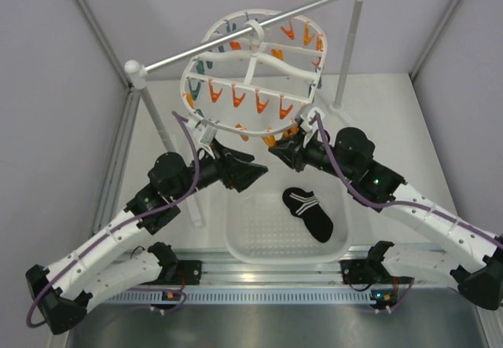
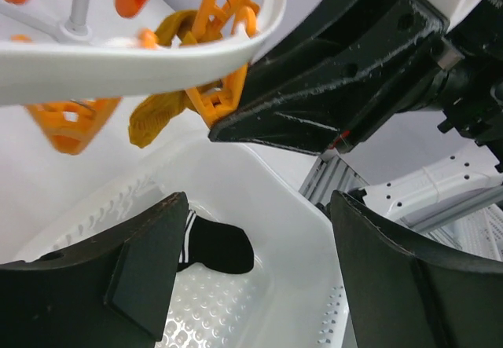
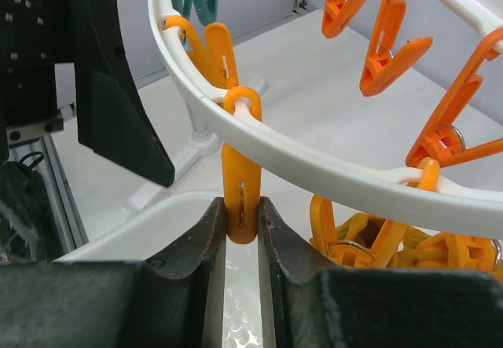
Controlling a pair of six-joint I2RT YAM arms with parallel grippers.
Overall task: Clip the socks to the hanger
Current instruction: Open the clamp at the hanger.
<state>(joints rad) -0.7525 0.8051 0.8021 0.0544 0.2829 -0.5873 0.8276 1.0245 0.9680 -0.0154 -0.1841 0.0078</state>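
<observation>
Your 2 grippers meet under the near rim of the 1 white hanger [image 3: 314, 155], which hangs on the silver rod [image 1: 251, 27]. Your right gripper [image 3: 242, 206] is clenched on 1 orange clothespin [image 3: 240, 167] dangling from that rim. Your left gripper [image 2: 258, 206] is released, jaws spread wide and grasping nothing. Mustard sock fabric [image 2: 153, 124] hangs from a clip just beside them; you cannot tell whether it is 1 sock or 2. 1 black striped sock [image 1: 308, 213] lies in the white basket [image 1: 244, 246] below.
</observation>
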